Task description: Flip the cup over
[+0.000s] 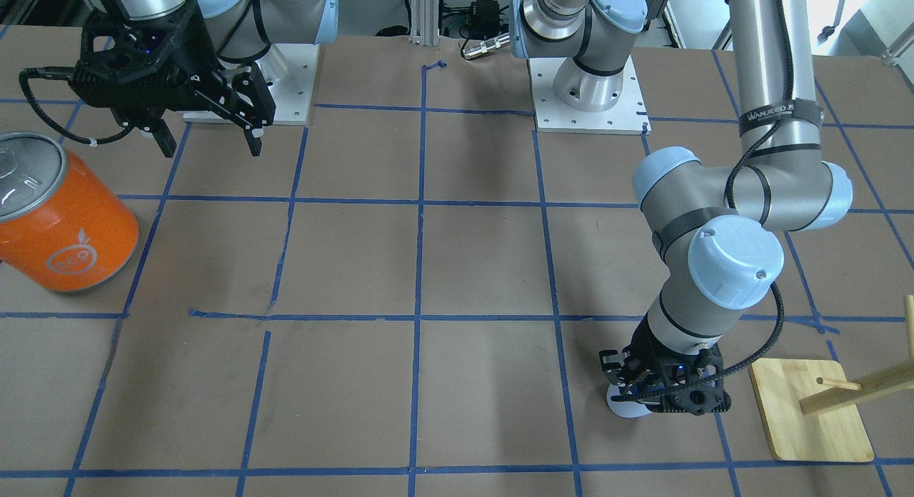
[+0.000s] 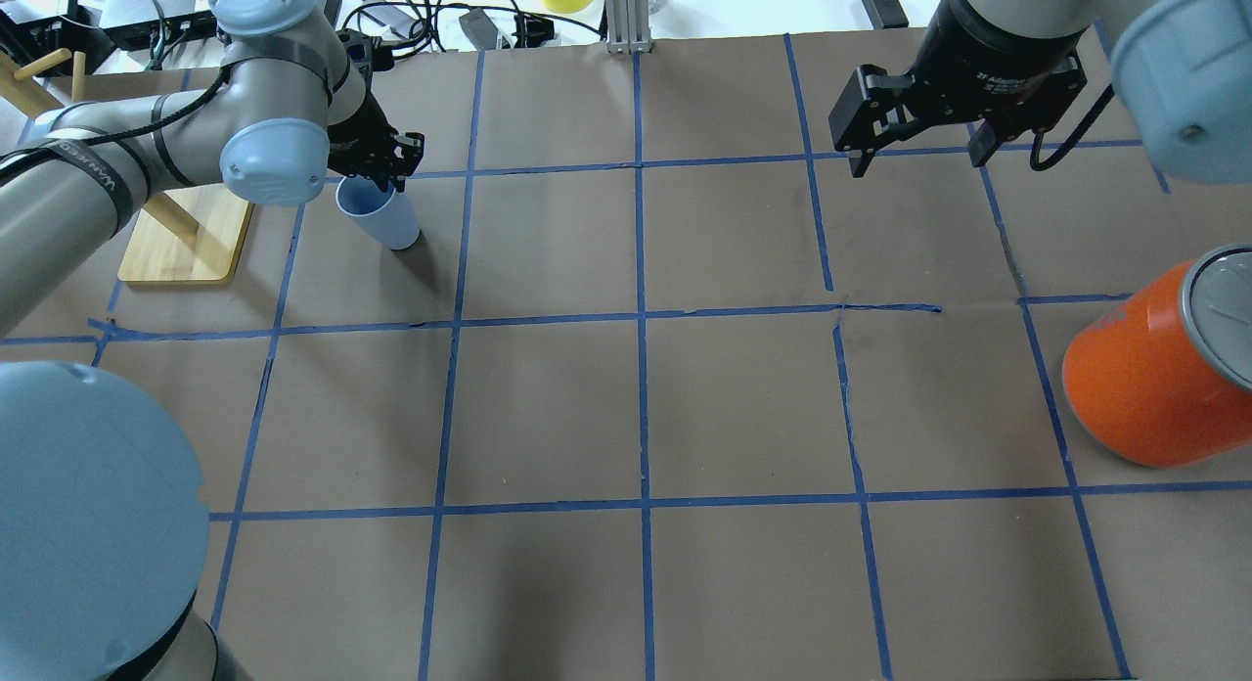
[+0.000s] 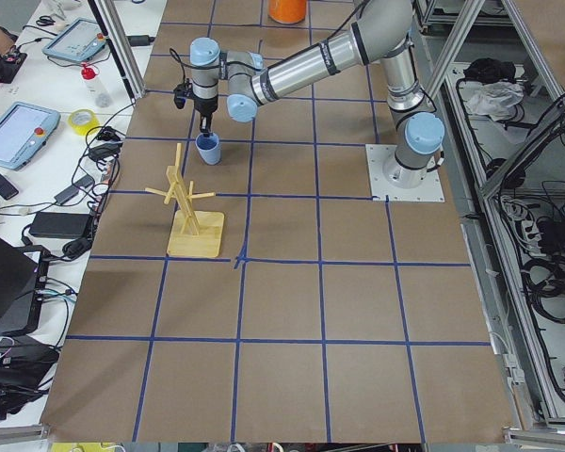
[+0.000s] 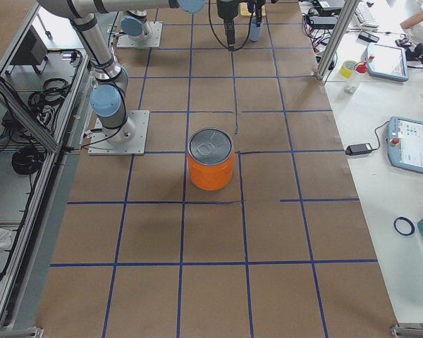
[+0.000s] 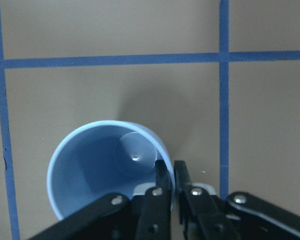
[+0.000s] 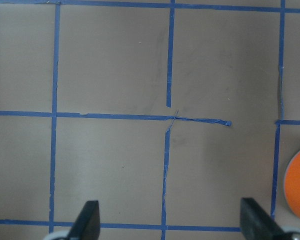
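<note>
The cup [image 2: 379, 216] is a small pale blue tumbler standing mouth up on the brown table at the far left. It also shows in the exterior left view [image 3: 208, 149] and, mostly hidden under the gripper, in the front view [image 1: 627, 405]. My left gripper [image 2: 380, 175] points down and is shut on the cup's rim. In the left wrist view one finger is inside the cup [image 5: 105, 170] and one outside, pinching the wall at the gripper [image 5: 171, 169]. My right gripper [image 2: 919, 158] is open and empty, hanging above the table's far right [image 1: 211, 151].
A large orange can [image 2: 1154, 378] with a silver top stands on the right side [image 1: 64, 218]. A wooden peg rack on a board [image 2: 186, 236] stands just left of the cup [image 1: 814, 411]. Blue tape lines grid the table.
</note>
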`<state>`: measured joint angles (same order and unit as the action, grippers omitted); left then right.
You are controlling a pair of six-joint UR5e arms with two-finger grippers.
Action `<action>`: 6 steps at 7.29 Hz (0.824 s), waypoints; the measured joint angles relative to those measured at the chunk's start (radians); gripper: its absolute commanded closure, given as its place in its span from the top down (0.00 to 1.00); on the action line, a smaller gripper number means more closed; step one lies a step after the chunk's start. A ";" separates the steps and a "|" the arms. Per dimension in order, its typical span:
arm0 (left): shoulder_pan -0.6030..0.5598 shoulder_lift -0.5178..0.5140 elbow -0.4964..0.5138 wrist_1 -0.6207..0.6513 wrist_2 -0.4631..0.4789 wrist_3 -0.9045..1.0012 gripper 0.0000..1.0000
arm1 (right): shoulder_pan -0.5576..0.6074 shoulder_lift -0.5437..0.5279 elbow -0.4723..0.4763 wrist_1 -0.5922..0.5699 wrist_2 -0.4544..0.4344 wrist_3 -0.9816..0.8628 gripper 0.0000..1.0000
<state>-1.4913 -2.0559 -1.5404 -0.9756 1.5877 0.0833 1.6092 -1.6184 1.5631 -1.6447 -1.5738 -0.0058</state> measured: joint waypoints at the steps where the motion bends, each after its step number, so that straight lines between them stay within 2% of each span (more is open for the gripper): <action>1: -0.001 0.025 0.010 -0.048 -0.001 -0.003 1.00 | 0.000 0.000 0.000 -0.001 0.000 0.001 1.00; 3: -0.005 0.104 0.037 -0.188 -0.002 -0.009 1.00 | 0.000 0.000 0.001 0.000 0.000 0.002 1.00; 6: -0.014 0.302 0.050 -0.436 -0.002 -0.022 1.00 | 0.000 0.000 0.002 -0.001 0.000 0.003 1.00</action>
<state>-1.5057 -1.7543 -1.4903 -1.4119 1.5859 0.0608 1.6092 -1.6184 1.5646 -1.6456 -1.5739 -0.0031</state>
